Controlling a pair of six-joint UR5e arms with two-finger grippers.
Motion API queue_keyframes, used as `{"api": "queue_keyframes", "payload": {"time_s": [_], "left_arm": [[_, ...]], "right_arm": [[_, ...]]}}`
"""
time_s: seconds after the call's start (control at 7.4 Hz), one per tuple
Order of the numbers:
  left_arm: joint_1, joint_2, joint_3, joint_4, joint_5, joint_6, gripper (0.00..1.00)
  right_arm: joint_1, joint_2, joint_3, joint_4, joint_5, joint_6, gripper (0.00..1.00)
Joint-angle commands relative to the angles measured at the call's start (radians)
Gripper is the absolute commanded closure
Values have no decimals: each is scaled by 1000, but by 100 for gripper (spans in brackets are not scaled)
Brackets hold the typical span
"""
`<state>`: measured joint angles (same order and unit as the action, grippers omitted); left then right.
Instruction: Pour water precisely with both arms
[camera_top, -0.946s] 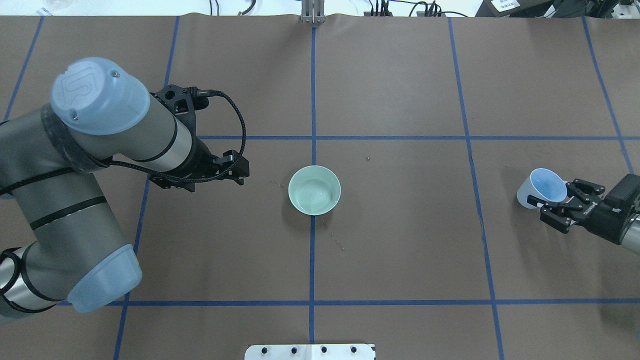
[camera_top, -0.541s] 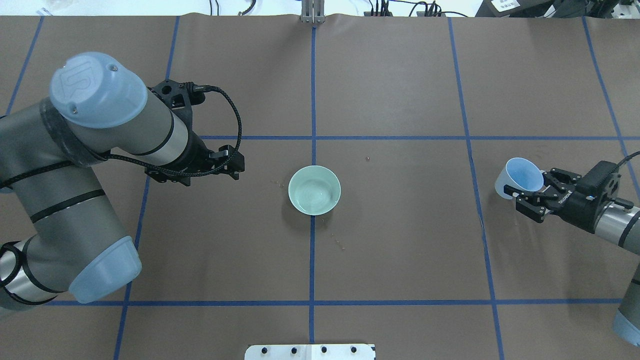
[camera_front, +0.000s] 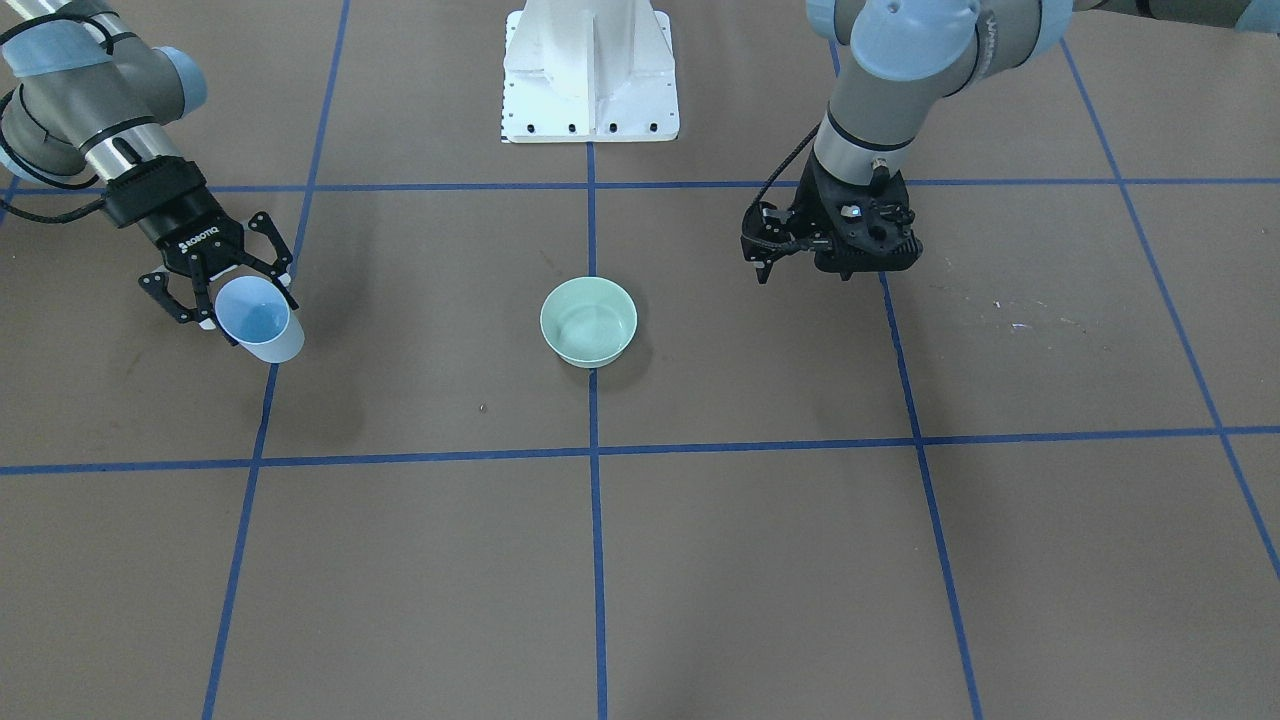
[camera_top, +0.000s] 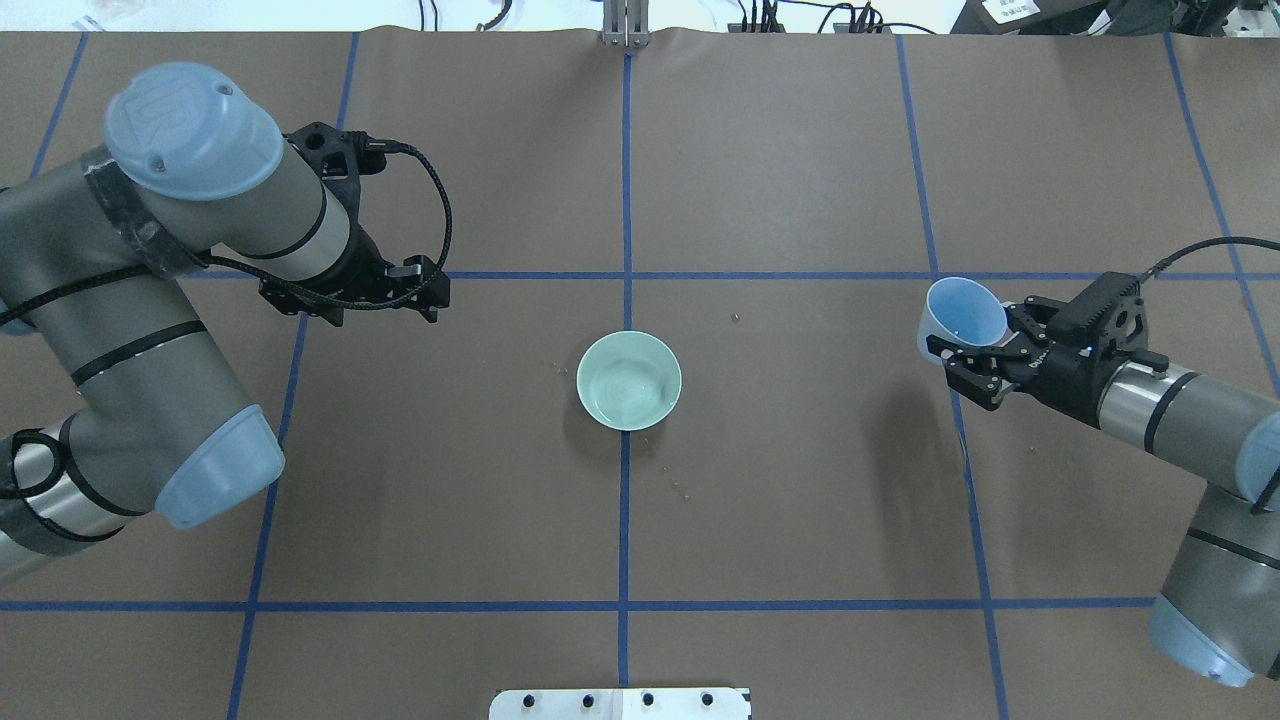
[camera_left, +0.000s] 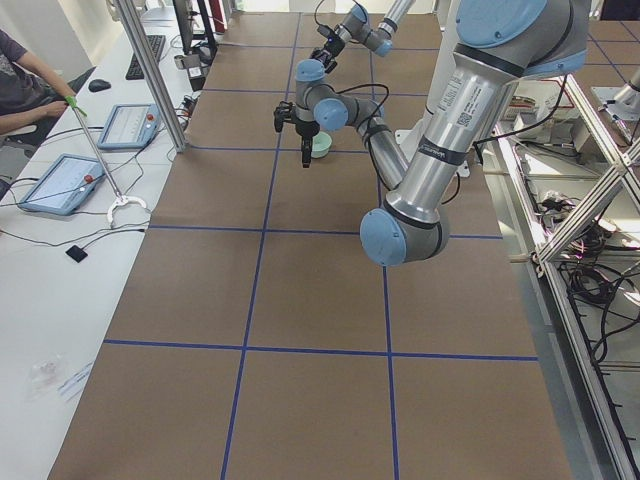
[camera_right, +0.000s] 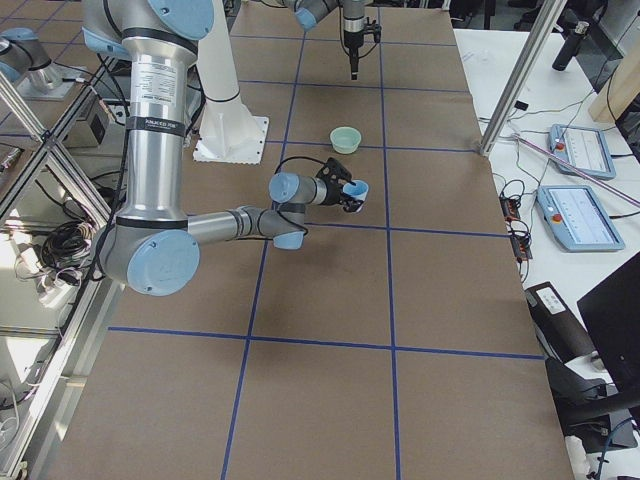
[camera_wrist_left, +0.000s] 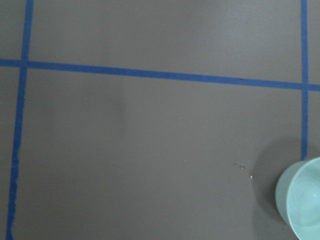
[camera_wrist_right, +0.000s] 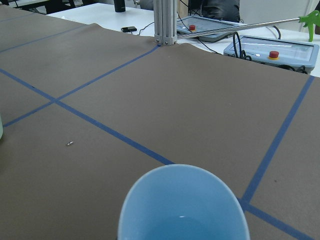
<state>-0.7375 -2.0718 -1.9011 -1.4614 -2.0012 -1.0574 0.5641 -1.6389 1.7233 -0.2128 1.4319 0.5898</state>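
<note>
On our right arm (camera_top: 1180, 415) the jaws grip the blue cup (camera_top: 963, 313) — water (camera_wrist_right: 181, 217) glints inside; the left arm (camera_top: 250, 230) jaws are open and empty.

i'm looking at a table (camera_top: 800, 150) covered in brown paper and ruled into big squares by blue tape lines (camera_top: 626, 180). a mint-green bowl (camera_top: 597, 362) stands upright on the centre line, with a few tiny specks (camera_top: 736, 317) on the paper near it. a pale blue cup (camera_top: 950, 300) is well apart from it, tilted. past the far edge are an aluminium post (camera_wrist_right: 165, 22) and two control panels (camera_right: 578, 150) with red buttons on a white bench, where a person (camera_left: 20, 85) sits.
</note>
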Motion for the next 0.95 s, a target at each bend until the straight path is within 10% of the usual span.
{"api": "queue_keyframes", "payload": {"time_s": [0.0, 0.81], "left_arm": [[-42, 1, 85, -13, -1, 115, 1], [-89, 2, 186, -13, -1, 277, 1]], "right_arm": [[-24, 78, 50, -173, -5, -54, 54], [-236, 258, 243, -702, -172, -111, 53]]}}
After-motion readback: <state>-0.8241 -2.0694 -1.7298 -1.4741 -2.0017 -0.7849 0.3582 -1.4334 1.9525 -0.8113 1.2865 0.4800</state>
